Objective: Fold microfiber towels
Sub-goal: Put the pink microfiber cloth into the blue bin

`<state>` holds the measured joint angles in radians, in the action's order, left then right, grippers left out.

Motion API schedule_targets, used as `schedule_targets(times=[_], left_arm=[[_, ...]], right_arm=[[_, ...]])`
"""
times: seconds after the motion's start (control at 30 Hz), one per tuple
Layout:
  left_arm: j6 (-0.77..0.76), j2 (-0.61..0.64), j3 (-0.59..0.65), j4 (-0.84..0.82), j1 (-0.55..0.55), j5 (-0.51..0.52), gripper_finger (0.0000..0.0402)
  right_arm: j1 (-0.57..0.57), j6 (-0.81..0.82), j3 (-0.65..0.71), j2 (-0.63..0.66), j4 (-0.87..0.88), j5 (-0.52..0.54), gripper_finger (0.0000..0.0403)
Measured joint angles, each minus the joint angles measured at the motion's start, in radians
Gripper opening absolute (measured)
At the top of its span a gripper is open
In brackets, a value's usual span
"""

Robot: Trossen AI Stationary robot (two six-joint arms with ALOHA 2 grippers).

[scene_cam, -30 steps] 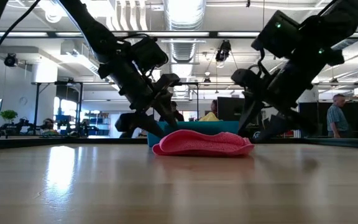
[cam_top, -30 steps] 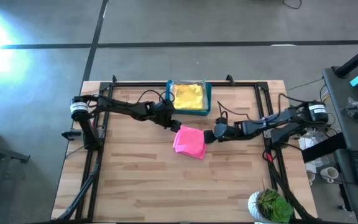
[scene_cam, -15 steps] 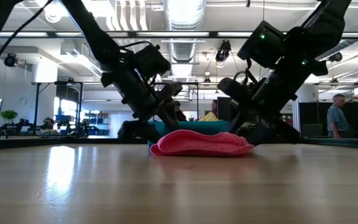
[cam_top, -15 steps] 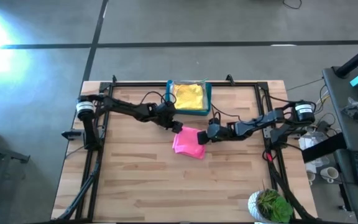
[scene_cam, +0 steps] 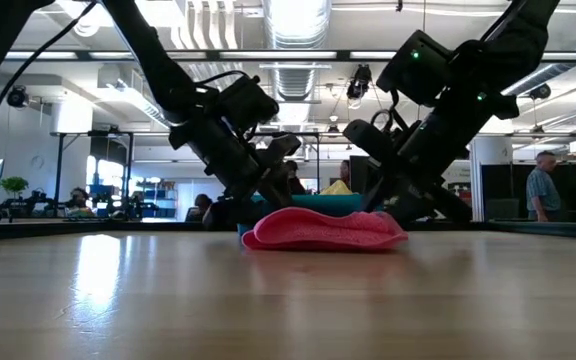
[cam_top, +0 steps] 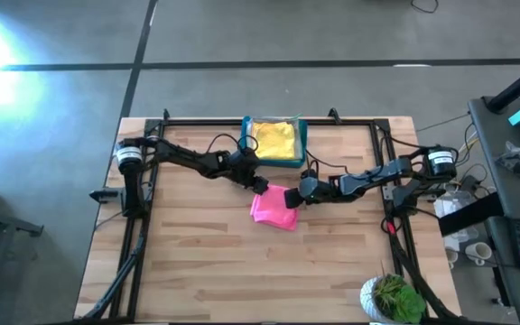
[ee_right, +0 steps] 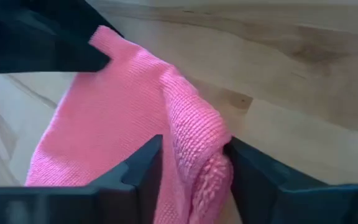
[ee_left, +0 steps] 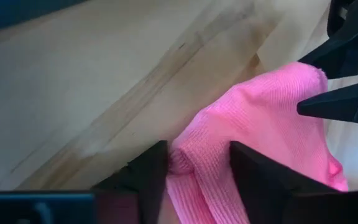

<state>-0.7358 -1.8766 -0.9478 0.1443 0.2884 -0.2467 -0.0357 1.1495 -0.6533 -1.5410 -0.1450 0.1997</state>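
Observation:
A pink microfiber towel [cam_top: 273, 209] lies bunched on the wooden table, a little in front of the blue bin [cam_top: 303, 144]. A yellow towel [cam_top: 274, 138] lies in that bin. My left gripper [cam_top: 262, 186] is at the pink towel's far left corner and my right gripper [cam_top: 293, 197] at its far right corner. Each is still partly open around a bunch of the pink cloth. In the low view the towel [scene_cam: 323, 230] is a low mound on the table between the two grippers. My left gripper has a thick rolled fold at the towel's far left corner [ee_left: 188, 155] between its two fingers [ee_left: 148, 177]. It slants down from the table's far left. The towel lies on the table, slack. My right gripper has a thick folded edge at the towel's far right corner [ee_right: 197, 143] between its two fingers [ee_right: 253, 174]. It slants down from the table's right side. The cloth beyond the fingers rests on the table, slack.
The blue bin stands at the far edge, just behind both grippers. A potted plant [cam_top: 394, 298] sits at the near right corner. Bare wood [cam_top: 197, 262] stretches in front of the towel. A black frame rail [cam_top: 138, 226] runs along the table's sides.
My right gripper has moved toward the table's left, onto the pink towel's right corner. My left gripper has sunk a little onto the far left corner. The towel has stayed on the table.

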Motion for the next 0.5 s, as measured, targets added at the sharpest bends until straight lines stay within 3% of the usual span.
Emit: schedule_targets(times=[0.3, 0.5], left_arm=[[0.015, -0.003, -0.001, 0.07, -0.018, 0.005, 0.0013], [0.018, 0.018, -0.005, 0.078, -0.024, 0.004, 0.0013]], right_arm=[[-0.009, -0.096, -0.052, 0.0, 0.011, 0.002, 0.0047], [-0.011, -0.171, -0.082, 0.018, 0.036, 0.008, 0.0011]])
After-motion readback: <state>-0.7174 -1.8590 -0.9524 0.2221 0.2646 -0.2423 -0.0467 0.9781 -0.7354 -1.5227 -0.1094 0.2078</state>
